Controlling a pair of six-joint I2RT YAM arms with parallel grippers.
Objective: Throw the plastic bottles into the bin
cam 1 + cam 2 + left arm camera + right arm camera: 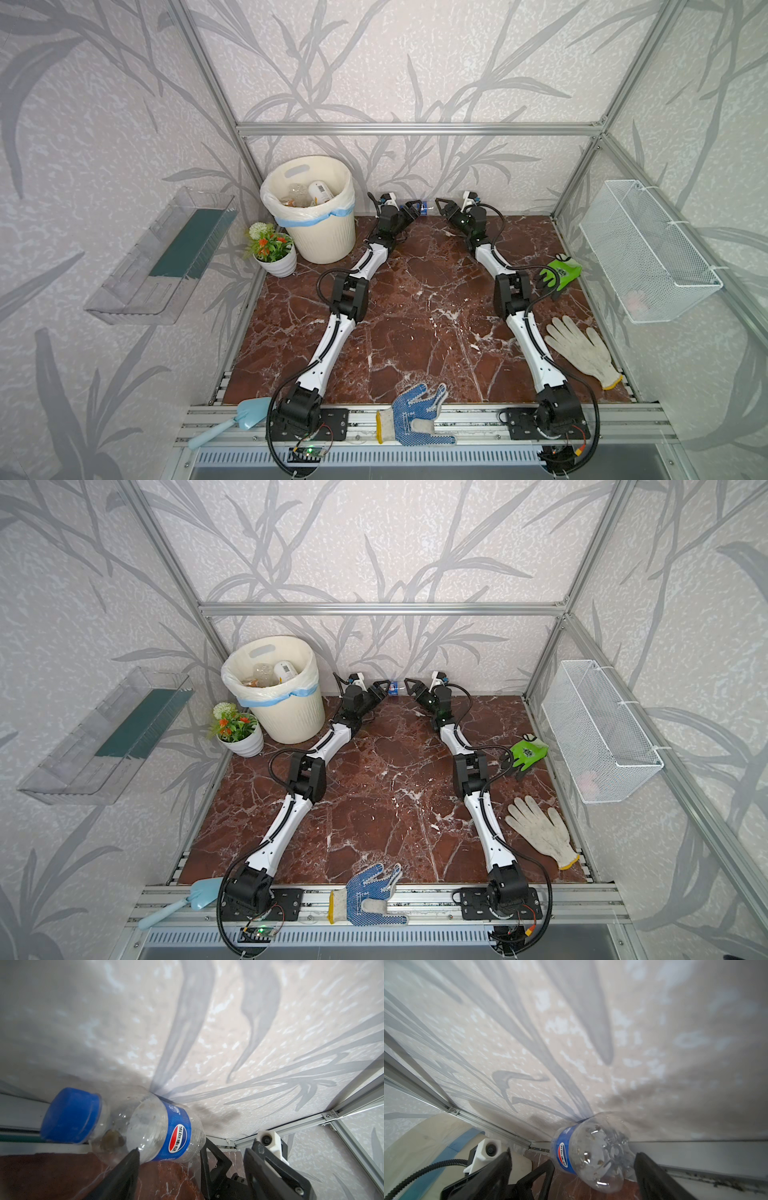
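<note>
The bin (328, 245) stands at the far left of the worktop (415, 324) with several bottles (319, 192) inside, well apart from the one bottle left in sight. The left gripper (414, 206) reaches to the far edge with its jaws apart and nothing held. In the left wrist view one fingertip (135, 1152) seems to touch the blue-labelled bottle (166, 1126). That bottle lies on its side against the back wall (415, 166), between the two grippers. The right gripper (443, 204) faces it from the right, jaws wide and empty, the bottle's base between its fingers. The likely trouble is that both close on one bottle and their fingers clash. A lopsided pinch could also send the light, smooth bottle skidding along the wall.
</note>
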